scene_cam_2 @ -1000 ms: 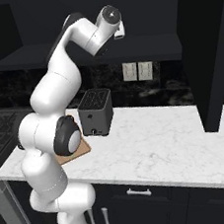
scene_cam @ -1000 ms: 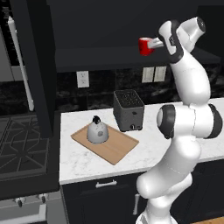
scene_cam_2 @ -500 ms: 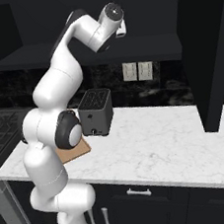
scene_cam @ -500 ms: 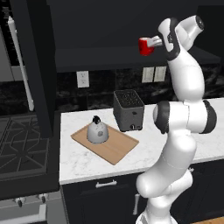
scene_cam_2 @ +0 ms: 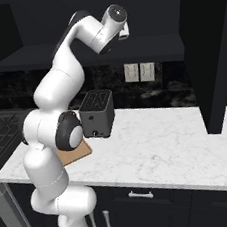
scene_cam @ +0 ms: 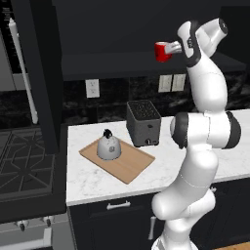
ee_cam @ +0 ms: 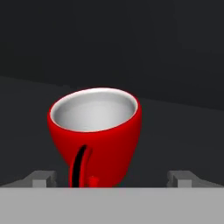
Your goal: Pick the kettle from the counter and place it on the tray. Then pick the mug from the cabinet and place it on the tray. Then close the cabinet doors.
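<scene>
- High up, pincer [scene_cam: 168,49] reaching into the open cabinet [scene_cam: 122,68], level with the red mug [scene_cam: 161,52].
- Fingertips [ee_cam: 43,178] spread wide apart, one on either side of the mug, handle facing the camera in the hand view; no contact to be seen, so released.
- Down on the desk [scene_cam: 97,180]: kettle [scene_cam: 107,145] sitting on the tray [scene_cam: 129,166], just beside the black toaster [scene_cam: 143,123].
</scene>
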